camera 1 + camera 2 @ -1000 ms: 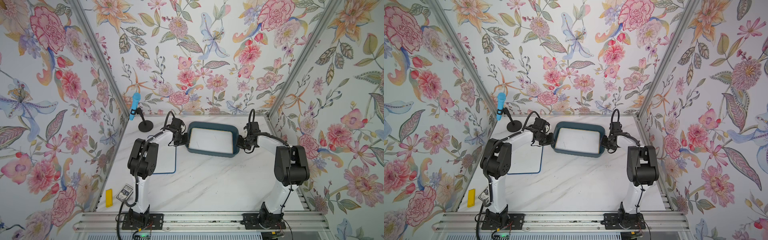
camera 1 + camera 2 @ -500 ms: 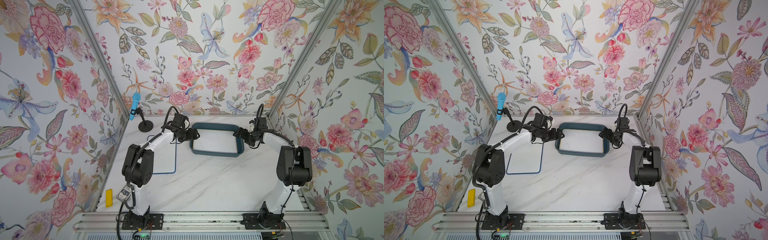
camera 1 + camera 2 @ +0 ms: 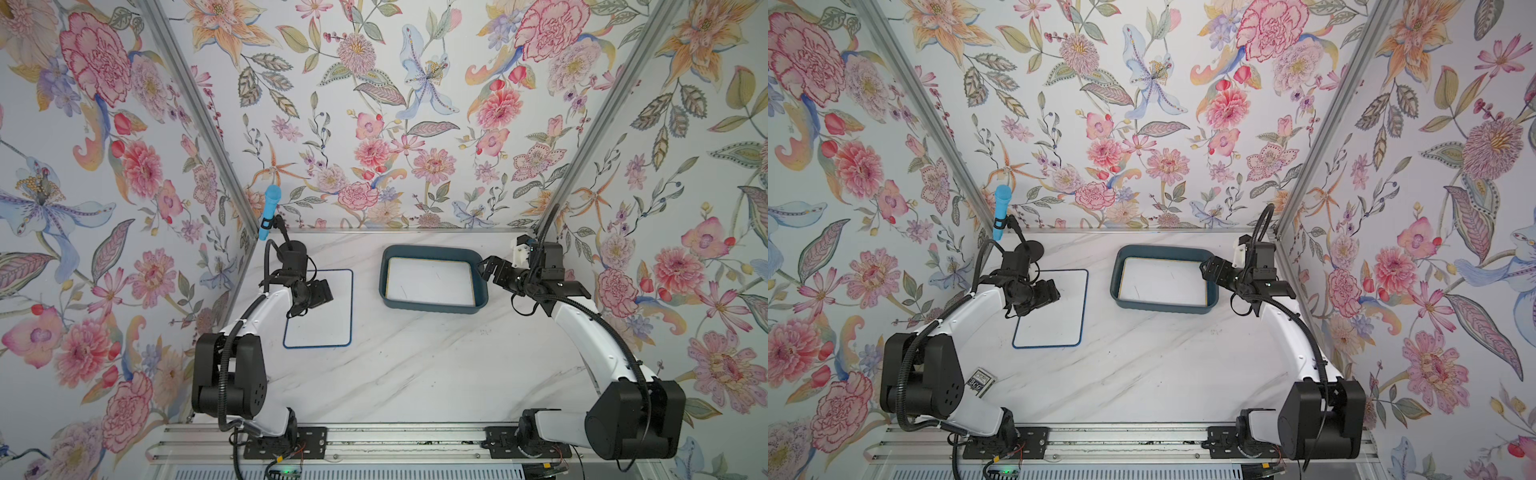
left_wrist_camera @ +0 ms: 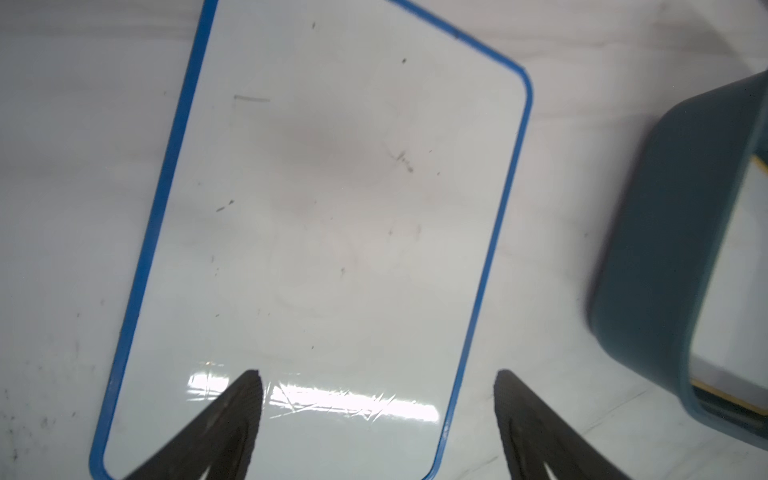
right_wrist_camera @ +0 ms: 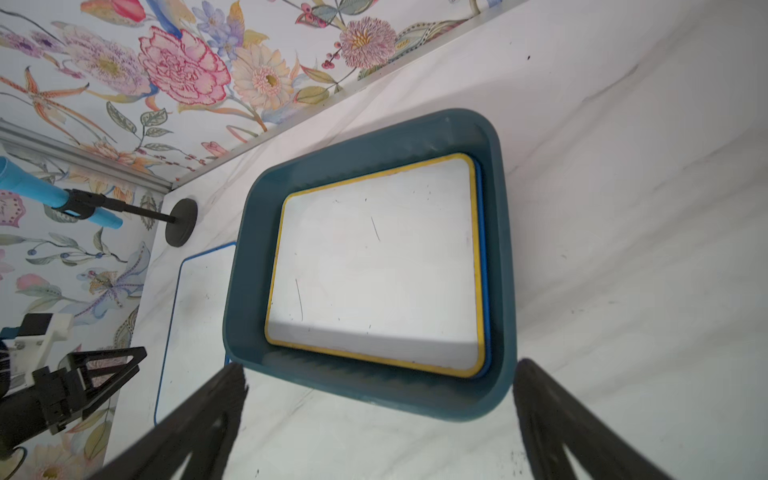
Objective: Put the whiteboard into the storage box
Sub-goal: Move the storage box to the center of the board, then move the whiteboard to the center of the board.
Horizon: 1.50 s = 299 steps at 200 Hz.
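Since the yellow board [image 5: 374, 266] lies in the box [image 5: 249, 270], right pincer [image 5: 380, 365] gapes empty; left pincer [image 4: 378, 376], open, hovers over blue board [image 4: 332, 208].

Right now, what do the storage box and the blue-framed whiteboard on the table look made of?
Storage box: likely moulded plastic, matt teal, with one-piece rounded corners and no sharp glints. Blue-framed whiteboard: glossy white coated face, given the bright light reflection on it; thin blue rim looks plastic, core hidden.
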{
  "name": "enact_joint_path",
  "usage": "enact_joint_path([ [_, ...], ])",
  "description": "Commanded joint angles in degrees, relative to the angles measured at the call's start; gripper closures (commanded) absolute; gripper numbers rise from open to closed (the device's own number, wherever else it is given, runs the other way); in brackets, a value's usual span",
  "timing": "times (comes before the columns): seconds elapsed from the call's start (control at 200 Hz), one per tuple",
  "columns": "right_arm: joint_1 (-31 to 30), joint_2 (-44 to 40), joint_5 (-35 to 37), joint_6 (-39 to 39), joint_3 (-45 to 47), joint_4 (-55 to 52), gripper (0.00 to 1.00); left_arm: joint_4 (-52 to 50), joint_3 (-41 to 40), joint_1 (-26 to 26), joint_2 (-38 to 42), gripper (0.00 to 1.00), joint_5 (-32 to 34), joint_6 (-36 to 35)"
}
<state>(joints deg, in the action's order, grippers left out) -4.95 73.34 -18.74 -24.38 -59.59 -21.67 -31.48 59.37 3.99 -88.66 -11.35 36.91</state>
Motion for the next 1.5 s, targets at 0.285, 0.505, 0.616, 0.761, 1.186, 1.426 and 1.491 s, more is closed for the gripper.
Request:
enact_joint_path([
  [0.285, -11.0, -15.5, 5.4, -4.0, 12.0, -7.4, 0.0, 5.5, -6.8, -8.6, 1.7, 0.1, -0.5, 0.5],
  [0.505, -15.2, -16.4, 6.0, -6.5, 15.2, -7.4, 0.0, 5.8, -3.3, -11.5, -3.1, 0.1, -0.2, -0.9],
  [0.616, -18.8, -15.6, 7.9, -7.8, 16.1, -7.2, 0.0, 6.3, -2.2, -13.6, -5.7, 0.1, 0.3, -1.0],
  [0.761, -22.4, -15.2, 9.0, -9.3, 16.9, -5.8, 0.0, 8.9, -2.3, -15.6, -8.4, 0.1, -2.4, -1.0],
  [1.186, -25.1, -13.6, 9.9, -10.2, 17.1, -4.6, 0.0, 13.3, -14.6, -12.2, -5.0, 0.09, -7.0, 0.5],
  [1.426, -25.4, -13.9, 9.5, -10.8, 18.1, -4.6, 0.0, 8.3, -20.5, -4.5, 2.7, 0.09, -4.9, 2.2],
  [1.491, -25.6, -14.2, 9.4, -11.0, 18.4, -4.5, 0.0, 6.2, -21.7, -1.3, 4.4, 0.09, -2.7, 3.1],
])
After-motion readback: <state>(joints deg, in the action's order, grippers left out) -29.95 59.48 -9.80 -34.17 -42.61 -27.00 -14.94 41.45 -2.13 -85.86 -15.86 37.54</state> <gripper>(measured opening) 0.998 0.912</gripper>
